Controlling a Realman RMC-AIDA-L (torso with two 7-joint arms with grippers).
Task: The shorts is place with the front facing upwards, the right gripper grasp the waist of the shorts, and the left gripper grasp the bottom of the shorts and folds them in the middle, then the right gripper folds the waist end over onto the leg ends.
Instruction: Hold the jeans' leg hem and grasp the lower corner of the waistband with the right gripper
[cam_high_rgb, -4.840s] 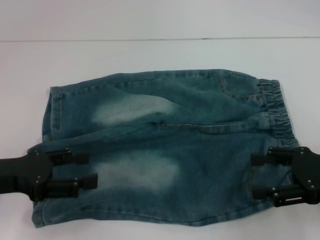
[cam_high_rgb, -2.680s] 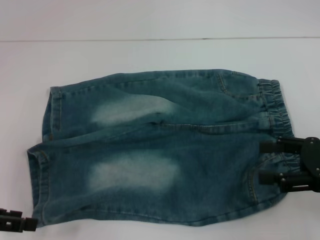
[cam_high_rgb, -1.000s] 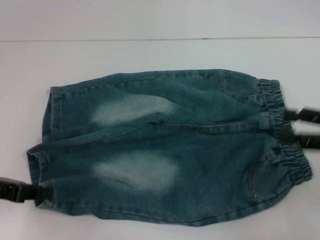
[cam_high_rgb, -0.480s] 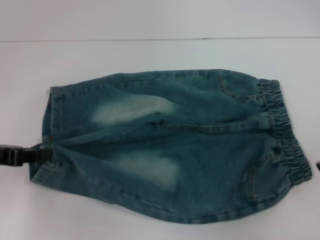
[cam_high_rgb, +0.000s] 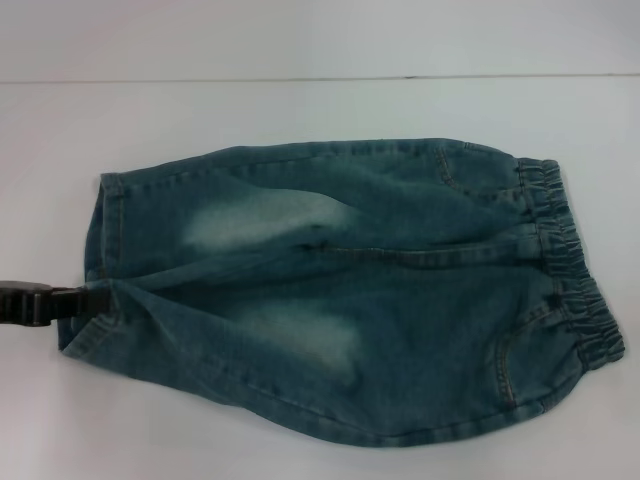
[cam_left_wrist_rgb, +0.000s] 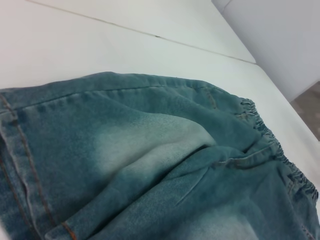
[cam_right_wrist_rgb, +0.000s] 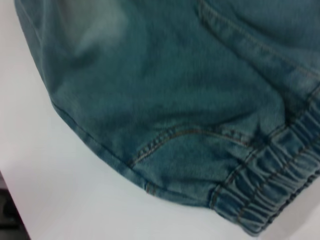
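The denim shorts (cam_high_rgb: 340, 290) lie front up on the white table, with the gathered waist (cam_high_rgb: 572, 275) at the right and the leg ends at the left. My left gripper (cam_high_rgb: 92, 299) comes in from the left edge and is shut on the near leg's hem, which is bunched and drawn toward the far leg hem (cam_high_rgb: 106, 215). The left wrist view looks along the shorts (cam_left_wrist_rgb: 140, 165) to the waist (cam_left_wrist_rgb: 280, 157). The right wrist view shows the waist (cam_right_wrist_rgb: 275, 187) and a pocket seam (cam_right_wrist_rgb: 170, 137). My right gripper is out of view.
The white table (cam_high_rgb: 300, 110) surrounds the shorts, and a thin seam line (cam_high_rgb: 300, 78) crosses it at the back. In the left wrist view the table's edge (cam_left_wrist_rgb: 260, 65) runs beyond the waist.
Both grippers drew off the shorts. The left one came back at the near leg hem, shut on it and pulled it up toward the far leg. The right gripper left the view.
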